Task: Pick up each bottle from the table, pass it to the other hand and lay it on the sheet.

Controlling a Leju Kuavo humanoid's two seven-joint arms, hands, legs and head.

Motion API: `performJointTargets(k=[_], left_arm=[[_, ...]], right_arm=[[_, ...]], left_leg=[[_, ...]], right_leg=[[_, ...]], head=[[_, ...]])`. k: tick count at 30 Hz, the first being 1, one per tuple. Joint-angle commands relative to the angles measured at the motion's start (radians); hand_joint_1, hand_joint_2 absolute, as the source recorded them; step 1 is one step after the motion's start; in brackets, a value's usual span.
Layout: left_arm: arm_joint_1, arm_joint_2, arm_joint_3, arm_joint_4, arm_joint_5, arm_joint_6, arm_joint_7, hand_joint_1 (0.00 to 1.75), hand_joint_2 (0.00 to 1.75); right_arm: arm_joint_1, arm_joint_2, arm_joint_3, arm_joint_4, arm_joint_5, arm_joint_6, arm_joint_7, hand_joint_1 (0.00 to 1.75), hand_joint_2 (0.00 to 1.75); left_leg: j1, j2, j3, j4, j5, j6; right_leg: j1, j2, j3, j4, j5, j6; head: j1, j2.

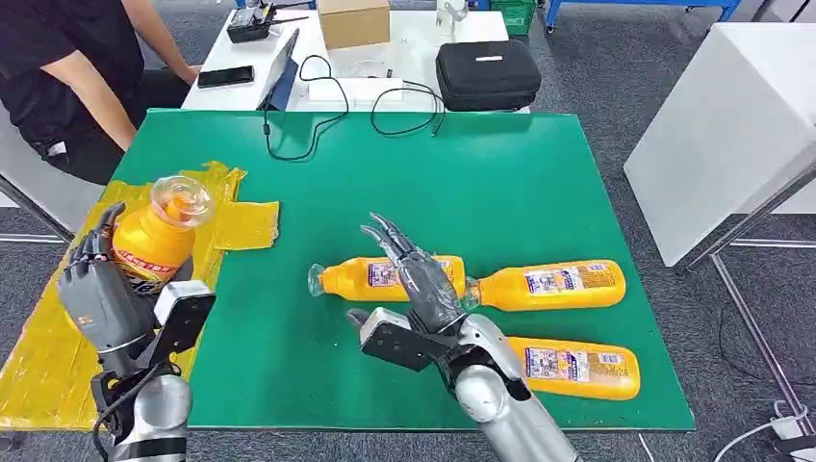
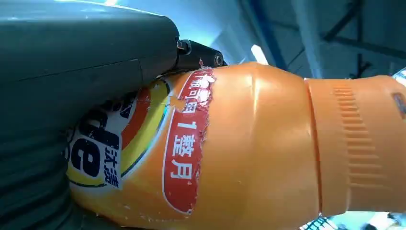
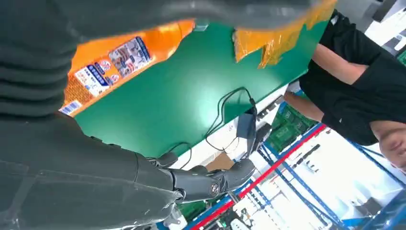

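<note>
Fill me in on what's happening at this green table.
The robot's left hand holds an orange bottle above the yellow sheet. Its right hand hovers open over three more bottles lying on the green table. A person sits at the far left corner.

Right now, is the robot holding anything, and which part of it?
Yes. The left hand grips an orange bottle around its labelled body, cap end up. The right hand holds nothing.

The held bottle [image 2: 249,153]'s red label reads "1整月".
</note>
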Motion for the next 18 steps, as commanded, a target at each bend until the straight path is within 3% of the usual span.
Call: performJointTargets(k=[1,4,8,11,15,18], left_arm=[[-0.074,0.092,-0.010,0.169,-0.098,0.016,0.038,1.75,1.75],[-0.088,0.105,-0.013,0.225,-0.168,0.016,0.075,1.75,1.75],[-0.177,0.168,0.002,0.495,-0.291,0.016,0.154,1.75,1.75],[-0.177,0.168,0.002,0.495,-0.291,0.016,0.154,1.75,1.75],[-0.264,0.225,0.008,0.784,-0.419,0.016,0.235,1.75,1.75],[-0.285,0.239,0.019,0.869,-0.416,0.016,0.234,1.75,1.75]], right_arm=[[-0.066,-0.053,0.001,0.051,-0.012,0.002,-0.002,0.00,0.00],[-0.073,-0.055,0.005,0.059,-0.014,0.003,-0.002,0.00,0.00],[-0.102,-0.062,0.009,0.104,-0.028,0.010,-0.018,0.00,0.00],[-0.102,-0.062,0.009,0.104,-0.028,0.010,-0.018,0.00,0.00],[-0.143,-0.070,0.032,0.147,-0.041,0.024,-0.026,0.00,0.00],[-0.149,-0.076,0.036,0.155,-0.048,0.028,-0.027,0.00,0.00]], left_leg=[[0.000,-0.001,0.002,-0.001,0.000,0.000],[0.001,0.000,0.003,-0.001,0.000,-0.001],[0.000,-0.002,0.004,-0.003,0.001,-0.001],[0.000,-0.001,0.003,-0.002,0.001,-0.001],[0.000,0.000,0.005,-0.003,0.001,-0.001],[0.000,-0.001,0.005,-0.003,0.001,-0.001]], right_leg=[[0.000,-0.002,0.003,-0.001,0.000,-0.001],[0.001,-0.001,0.003,-0.001,0.000,-0.001],[-0.001,-0.003,0.004,-0.002,0.000,-0.001],[-0.001,-0.001,0.004,-0.001,0.000,-0.001],[0.000,-0.001,0.005,-0.002,0.000,-0.002],[-0.001,-0.001,0.005,-0.002,0.000,-0.002]], head=[[0.000,0.000],[0.000,0.000],[0.000,0.000],[0.000,0.000],[0.000,0.000],[0.000,0.000]])
